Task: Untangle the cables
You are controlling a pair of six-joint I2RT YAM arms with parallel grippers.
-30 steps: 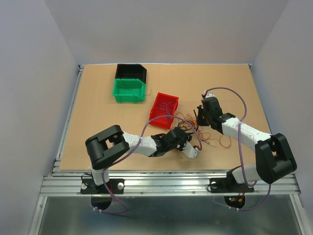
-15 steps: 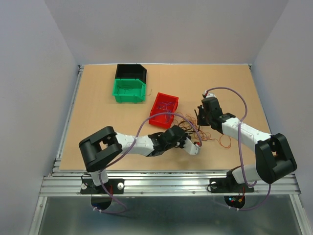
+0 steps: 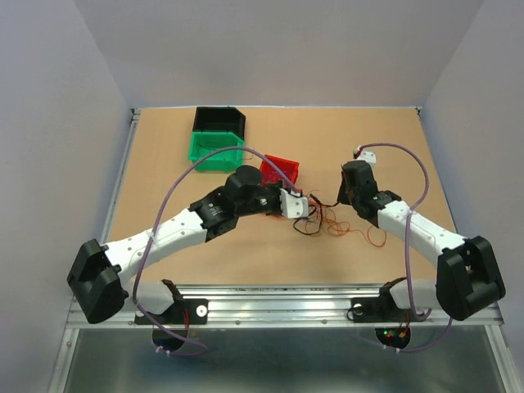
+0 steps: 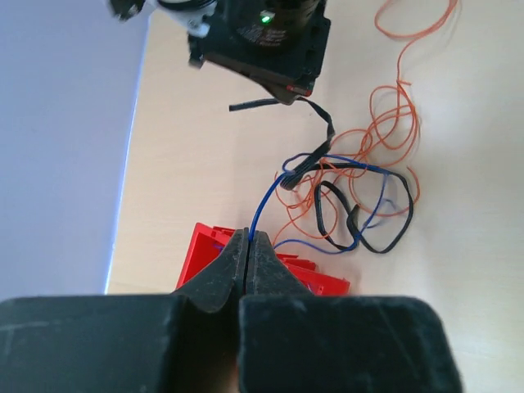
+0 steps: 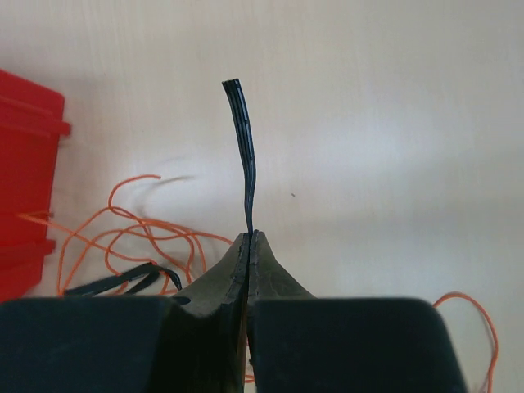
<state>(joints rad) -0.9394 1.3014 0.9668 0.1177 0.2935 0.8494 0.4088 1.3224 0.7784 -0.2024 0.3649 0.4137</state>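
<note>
Left tool [image 4: 248, 237] lifted blue cable [image 4: 266, 196], half-hiding red bin [image 3: 283, 167].

A light wooden table [image 3: 164, 176] carries three small bins and a loose tangle of wires. A black bin [image 3: 219, 120] and a green bin [image 3: 214, 152] stand touching at the far left, a red bin [image 3: 284, 169] just beside them toward the centre. Thin orange, black and blue cables [image 3: 332, 223] sprawl near the red bin.
</note>
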